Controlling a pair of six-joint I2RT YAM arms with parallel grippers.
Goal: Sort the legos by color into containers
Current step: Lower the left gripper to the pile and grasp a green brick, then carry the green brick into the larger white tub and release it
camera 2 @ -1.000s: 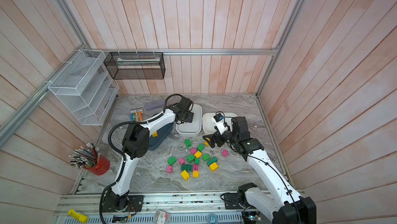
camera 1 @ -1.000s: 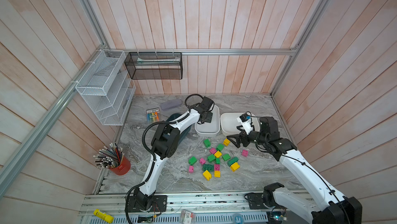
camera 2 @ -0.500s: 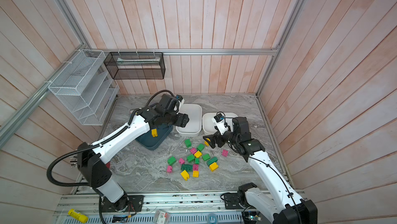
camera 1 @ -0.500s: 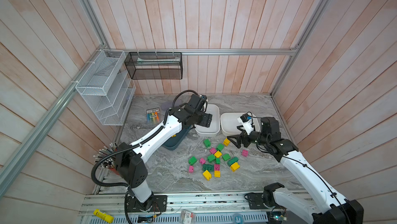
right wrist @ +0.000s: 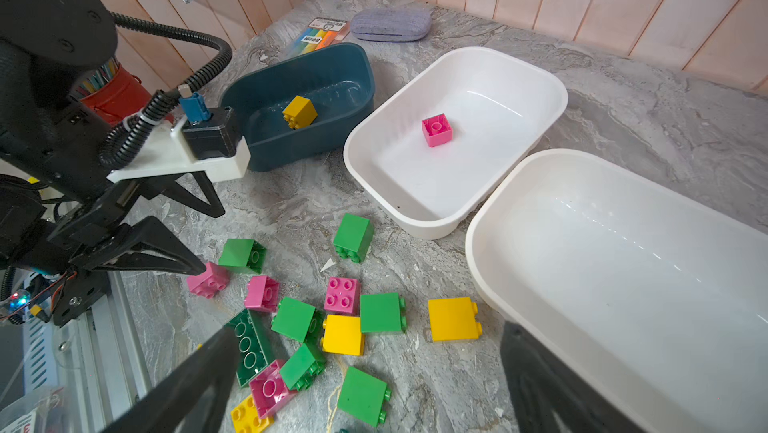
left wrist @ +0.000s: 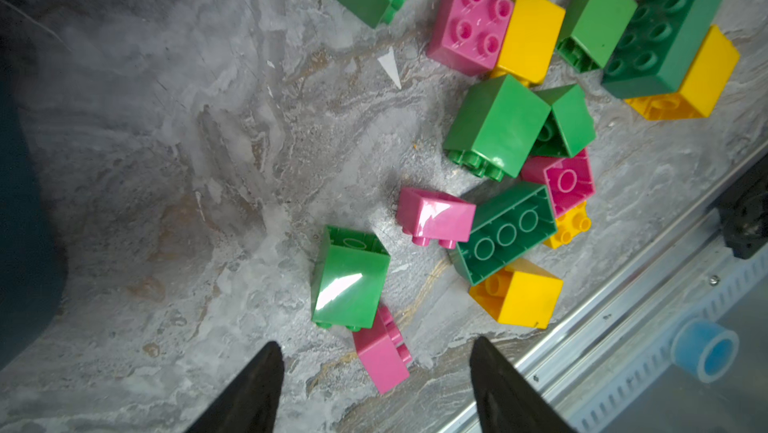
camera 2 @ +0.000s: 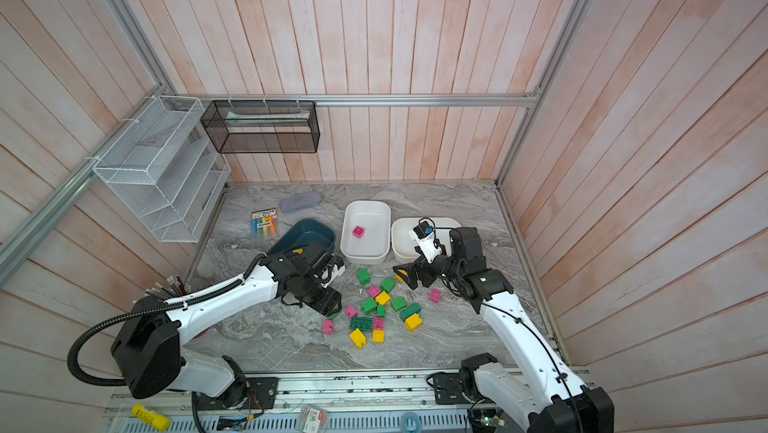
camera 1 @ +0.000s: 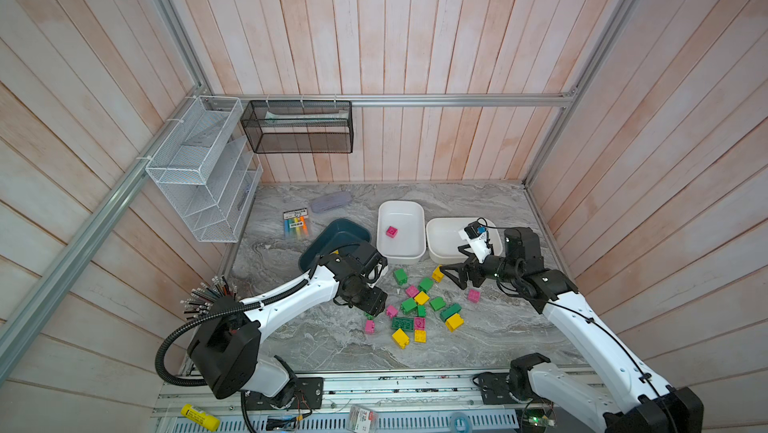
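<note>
Glossy studded legos (camera 1: pixel 421 297) — pink, green, yellow — lie scattered; both jaws spread, empty

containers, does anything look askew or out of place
Nothing spilled or damaged. The dark teal tub sits diagonal, while the middle white tub and the right white tub lie roughly at right angles to each other. A small white triangular scrap lies by the loose legos.

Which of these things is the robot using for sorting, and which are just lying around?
For the job:
legos
teal tub
white tub with a pink brick
other white tub

Just lying about:
marker pack
grey case
pencil cup
wire baskets
</note>
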